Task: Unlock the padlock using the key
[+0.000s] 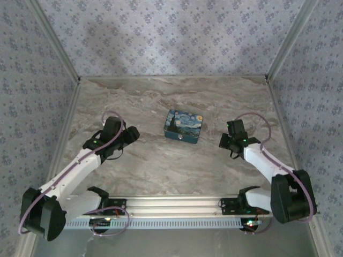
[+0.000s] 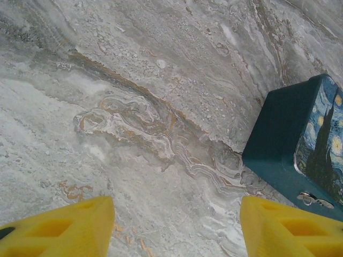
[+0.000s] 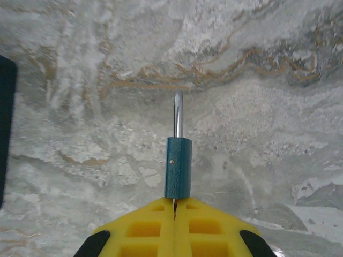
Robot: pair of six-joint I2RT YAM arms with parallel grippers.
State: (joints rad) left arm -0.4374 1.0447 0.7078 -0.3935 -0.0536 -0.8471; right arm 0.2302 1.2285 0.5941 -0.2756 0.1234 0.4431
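Marbled surface [image 1: 161,166] carries the starry-night tin [image 1: 183,126] at its middle, a silvery clasp [image 2: 313,199] on its front, while the right fingers [image 3: 150,225] pinch the key in the teal padlock [image 3: 178,166] well apart from it and the left fingers [image 2: 69,225] stand wide and empty; the key is already in, and the padlock's shackle stands far out.

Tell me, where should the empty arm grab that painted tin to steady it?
Probably from above, at the left end of the tin, with the left fingers pinching its flat, upright front and back walls. Those fingers stand open and empty beside that end. The metal clasp sits on the front wall, so an end grip leaves it free.
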